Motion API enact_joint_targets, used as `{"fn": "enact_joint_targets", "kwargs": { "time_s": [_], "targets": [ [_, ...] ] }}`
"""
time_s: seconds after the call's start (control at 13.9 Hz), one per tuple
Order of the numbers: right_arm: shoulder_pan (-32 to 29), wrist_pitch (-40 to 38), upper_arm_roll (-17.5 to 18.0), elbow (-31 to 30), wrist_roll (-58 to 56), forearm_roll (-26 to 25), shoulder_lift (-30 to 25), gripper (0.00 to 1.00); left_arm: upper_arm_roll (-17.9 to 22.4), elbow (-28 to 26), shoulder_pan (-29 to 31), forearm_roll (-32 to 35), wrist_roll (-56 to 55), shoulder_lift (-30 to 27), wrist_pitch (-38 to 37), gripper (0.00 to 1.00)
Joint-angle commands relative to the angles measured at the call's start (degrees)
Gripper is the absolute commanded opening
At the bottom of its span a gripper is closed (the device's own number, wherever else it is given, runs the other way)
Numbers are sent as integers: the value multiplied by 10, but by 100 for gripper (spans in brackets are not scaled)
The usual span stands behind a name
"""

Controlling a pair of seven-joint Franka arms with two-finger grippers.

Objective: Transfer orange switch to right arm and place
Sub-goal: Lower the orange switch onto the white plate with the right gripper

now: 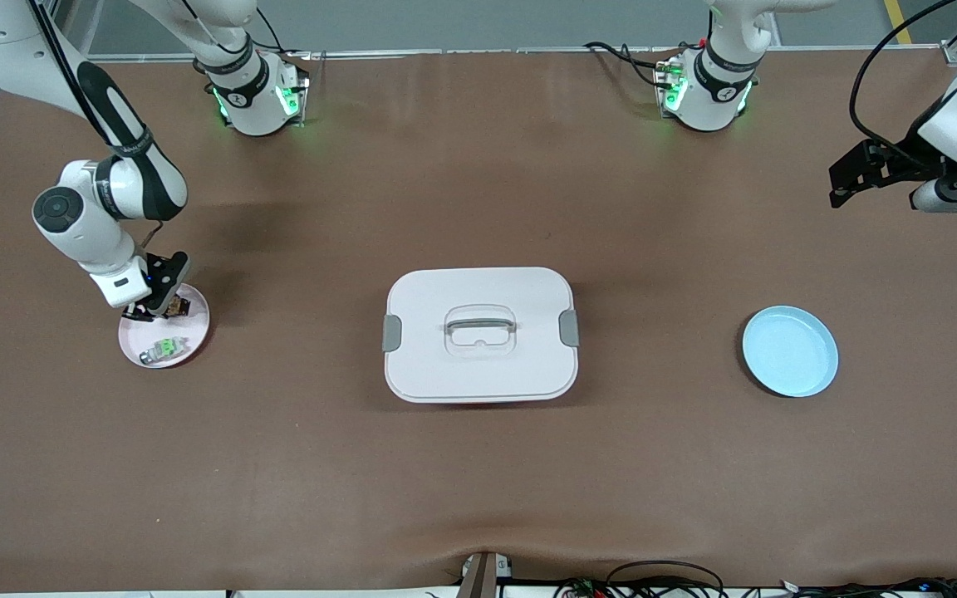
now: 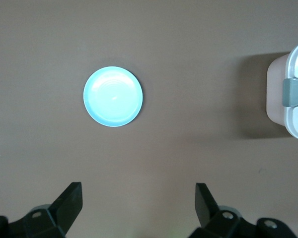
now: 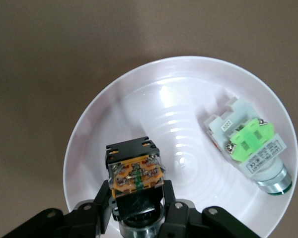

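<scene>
My right gripper (image 1: 159,306) (image 3: 136,198) is shut on the orange switch (image 1: 179,306) (image 3: 135,172), a small black block with an orange middle. It holds the switch low over the pale pink plate (image 1: 197,330) (image 3: 114,94), on the side toward the robots' bases. I cannot tell whether the switch touches the plate. My left gripper (image 1: 834,187) (image 2: 139,191) hangs open and empty, high over the table at the left arm's end.
A pale switch with a green middle (image 1: 164,349) (image 3: 246,146) lies on the same pink plate, nearer the front camera. A white lidded box (image 1: 479,334) (image 2: 293,94) sits mid-table. A light blue plate (image 1: 790,350) (image 2: 112,96) lies toward the left arm's end.
</scene>
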Motion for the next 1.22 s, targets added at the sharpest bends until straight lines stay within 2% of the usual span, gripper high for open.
{"fn": "enact_joint_targets", "kwargs": {
  "time_s": [0.0,0.07,0.14,0.22,0.29,0.57,0.79,0.93,1.15],
  "targets": [
    [-18,11,11,-7,-4,-14,-2,51,0,2,3,-7,12,-4,2,100],
    [-18,11,11,-7,-4,-14,-2,66,0,2,3,-6,12,-2,2,100],
    [-18,12,11,-7,-3,-14,-2,74,0,2,3,-5,12,-3,2,100],
    [-18,12,11,-6,-3,-14,-3,90,0,2,3,-5,12,-4,2,100],
    [-17,12,11,-5,-5,-15,-4,100,0,2,2,-5,12,-5,2,100],
    [-14,15,13,1,7,-15,-8,100,0,2,3,-3,12,-2,2,100],
    [-16,79,12,2,14,-14,-12,100,0,2,2,-3,11,2,5,100],
    [-19,94,12,3,98,-14,-19,100,0,5,1,-3,11,1,5,100],
    [-19,94,12,7,327,-14,-20,100,0,7,4,-4,12,1,5,100]
  ]
}}
